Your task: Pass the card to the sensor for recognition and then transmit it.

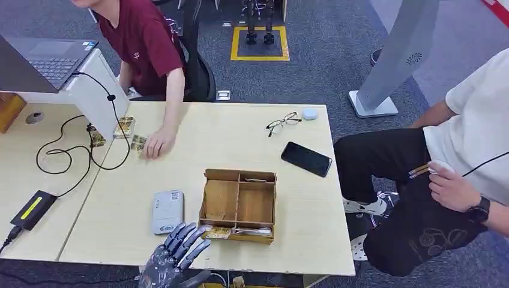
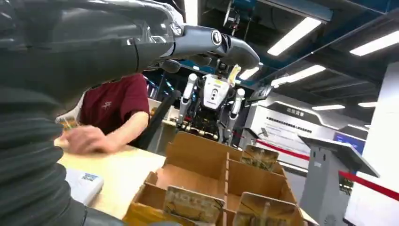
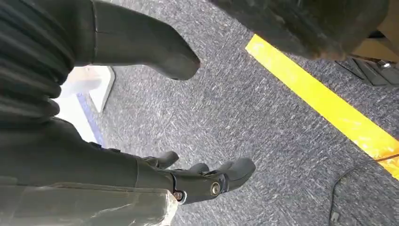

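1. Laptop (image 1: pixel 42 60) on a white stand, far left; black cable (image 1: pixel 78 150) trails across the desk (image 1: pixel 312 240) to a power brick (image 1: pixel 33 210).
2. Person in maroon (image 1: pixel 147 42) rests a hand (image 1: pixel 157 144) on loose cards (image 1: pixel 129 127).
3. White sensor (image 1: pixel 167 211) lies flat, just left of the box (image 1: pixel 239 205).
4. Left hand (image 1: pixel 174 252) at the near desk edge, fingers spread, holding nothing, tips near a card (image 1: pixel 219 232) at the box's front wall.
5. Glasses (image 1: pixel 283 123) and phone (image 1: pixel 307 159) lie beyond the box.
6. Seated person (image 1: pixel 456 150) at right.
7. Right hand (image 3: pixel 197 176) hangs over carpet, fingers loosely apart, empty.
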Motion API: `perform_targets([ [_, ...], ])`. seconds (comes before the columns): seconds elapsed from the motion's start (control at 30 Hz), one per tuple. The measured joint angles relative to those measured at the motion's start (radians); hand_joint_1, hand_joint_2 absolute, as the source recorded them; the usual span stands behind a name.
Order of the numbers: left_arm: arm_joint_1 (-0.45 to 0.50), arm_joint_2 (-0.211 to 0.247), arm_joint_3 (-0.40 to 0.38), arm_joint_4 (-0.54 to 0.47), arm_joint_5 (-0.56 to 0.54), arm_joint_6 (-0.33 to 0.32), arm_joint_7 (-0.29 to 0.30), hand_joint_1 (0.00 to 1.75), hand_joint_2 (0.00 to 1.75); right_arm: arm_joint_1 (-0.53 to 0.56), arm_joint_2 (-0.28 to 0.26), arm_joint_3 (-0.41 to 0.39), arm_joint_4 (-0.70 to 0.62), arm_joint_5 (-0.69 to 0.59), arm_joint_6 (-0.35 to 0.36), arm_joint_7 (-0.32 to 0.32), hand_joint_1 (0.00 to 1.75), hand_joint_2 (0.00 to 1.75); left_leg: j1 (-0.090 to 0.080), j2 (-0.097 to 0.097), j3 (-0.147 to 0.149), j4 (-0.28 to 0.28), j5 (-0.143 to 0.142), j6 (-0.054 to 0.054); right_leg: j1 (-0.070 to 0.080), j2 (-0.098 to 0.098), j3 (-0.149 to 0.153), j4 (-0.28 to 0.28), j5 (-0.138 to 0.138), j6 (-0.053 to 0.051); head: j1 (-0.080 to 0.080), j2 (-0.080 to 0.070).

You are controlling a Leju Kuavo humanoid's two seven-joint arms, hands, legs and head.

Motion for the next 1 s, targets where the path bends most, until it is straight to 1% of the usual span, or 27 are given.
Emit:
perform_targets([
  [0.2,-0.016,-0.014,-0.008,0.061,-0.023,0.001,0.037,0.00,1.75,-0.001,0.000,0.000,0.000,0.003,0.000,0.000,0.00,1.75,0.000,0.000,0.000,0.000,0.000,0.000,0.000,0.000,0.000,0.000,0.000,0.000,0.000,0.000],
  [0.4,-0.019,-0.023,-0.008,0.087,-0.027,0.001,0.038,0.00,1.75,-0.001,0.000,0.000,0.000,0.003,0.000,0.000,0.00,1.75,0.000,0.000,0.000,0.000,0.000,0.000,0.000,0.000,0.000,0.000,0.000,0.000,0.000,0.000],
  [0.5,-0.025,-0.030,-0.005,0.099,-0.063,0.001,0.048,0.00,1.75,-0.001,0.000,0.000,0.000,0.010,0.000,0.000,0.00,1.75,0.000,0.000,0.000,0.000,0.000,0.000,0.000,0.000,0.000,0.000,0.000,0.000,0.000,0.000],
  [0.63,-0.045,-0.060,0.017,0.137,-0.081,0.002,0.041,0.00,1.75,-0.001,0.000,0.000,0.000,0.021,0.000,0.000,0.00,1.75,0.000,0.000,0.000,0.000,0.000,0.000,0.000,0.000,0.000,0.000,0.000,0.000,-0.001,0.000],
  [0.7,-0.056,-0.090,0.019,0.160,-0.093,0.002,0.061,0.00,1.75,-0.001,0.000,0.000,0.000,0.022,-0.002,0.001,0.00,1.75,-0.001,0.000,0.000,0.000,0.000,0.000,0.000,0.000,0.000,0.000,0.000,0.000,-0.002,0.000],
  [0.73,-0.063,-0.104,0.019,0.170,-0.092,0.002,0.072,0.00,1.75,-0.001,0.000,0.000,0.000,0.022,-0.002,0.001,0.00,1.75,-0.001,0.000,0.000,0.000,0.000,0.000,0.000,0.000,0.000,0.000,0.000,0.000,0.000,0.000],
  [0.83,-0.089,-0.131,0.019,0.214,-0.078,0.002,0.118,0.00,1.75,-0.003,0.000,0.000,0.000,0.027,-0.002,0.006,0.00,1.75,-0.001,0.000,0.000,0.000,0.000,0.000,0.000,0.000,0.000,0.000,0.001,0.000,0.000,0.000],
  [0.93,-0.115,-0.139,0.019,0.252,-0.019,0.002,0.170,0.00,1.75,-0.003,0.000,0.000,0.000,0.036,-0.002,0.008,0.00,1.75,0.000,0.000,0.001,0.000,0.000,0.000,0.000,0.000,0.000,0.000,0.000,0.000,-0.001,0.000],
  [1.0,-0.132,-0.140,0.016,0.265,-0.040,0.002,0.195,0.00,1.75,-0.004,0.000,0.000,0.000,0.038,-0.002,0.007,0.00,1.75,0.000,0.000,0.000,0.000,0.000,0.000,0.000,0.000,0.000,0.000,0.000,0.000,0.000,0.000],
])
